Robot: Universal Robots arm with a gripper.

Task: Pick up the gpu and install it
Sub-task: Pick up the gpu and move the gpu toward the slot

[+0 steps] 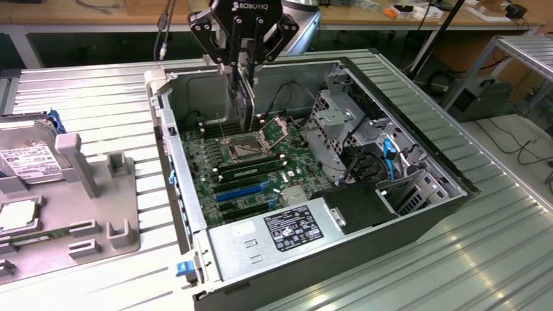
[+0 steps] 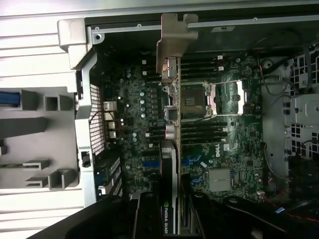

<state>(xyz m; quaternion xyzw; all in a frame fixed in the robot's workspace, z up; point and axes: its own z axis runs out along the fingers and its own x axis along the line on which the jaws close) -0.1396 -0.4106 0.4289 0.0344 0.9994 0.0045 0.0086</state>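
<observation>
- The gpu [image 1: 245, 97] [image 2: 168, 159] is a thin, flat card. It is black on one face, with white letters on its edge.
- At one end it has a long, pale metal bracket [image 2: 174, 37] that looks smooth and a bit shiny.
- The gpu hangs upright in the air above the open computer case [image 1: 389, 246], over the green motherboard [image 1: 259, 162] [image 2: 234, 134]. It does not touch the board.
- The case is a dark metal box. The motherboard is flat and bumpy with small parts and long slots.
- The tabletop [image 1: 95, 103] is grey metal with ribs.
- The black gripper [image 1: 243, 65] [image 2: 169, 209] is partly closed, pinching the gpu from both flat sides.
</observation>
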